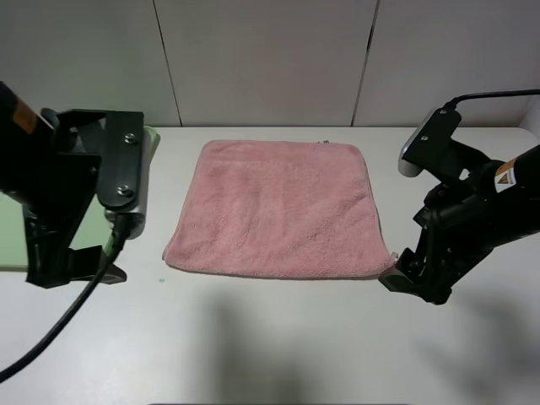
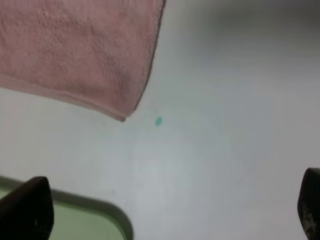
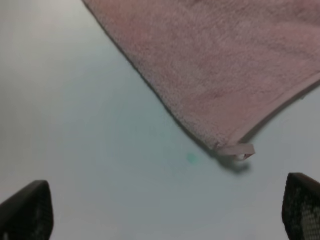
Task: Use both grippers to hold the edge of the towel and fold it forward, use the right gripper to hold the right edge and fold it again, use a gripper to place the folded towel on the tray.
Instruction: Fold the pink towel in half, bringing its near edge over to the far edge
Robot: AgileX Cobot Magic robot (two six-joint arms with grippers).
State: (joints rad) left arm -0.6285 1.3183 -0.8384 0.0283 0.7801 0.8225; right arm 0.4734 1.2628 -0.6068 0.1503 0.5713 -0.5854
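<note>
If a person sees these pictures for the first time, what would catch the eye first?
The pink towel lies flat and unfolded in the middle of the white table. A black arm stands on each side: the left gripper near the towel's near left corner, beside the pale green tray, and the right gripper near the corner with the small loop. Both have fingers wide open, holding nothing.

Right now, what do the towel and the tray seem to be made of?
The towel looks like pink terry cloth, matte and fluffy, with a stitched hem. The tray seems pale green plastic, smooth with a low rim, though only part shows.
</note>
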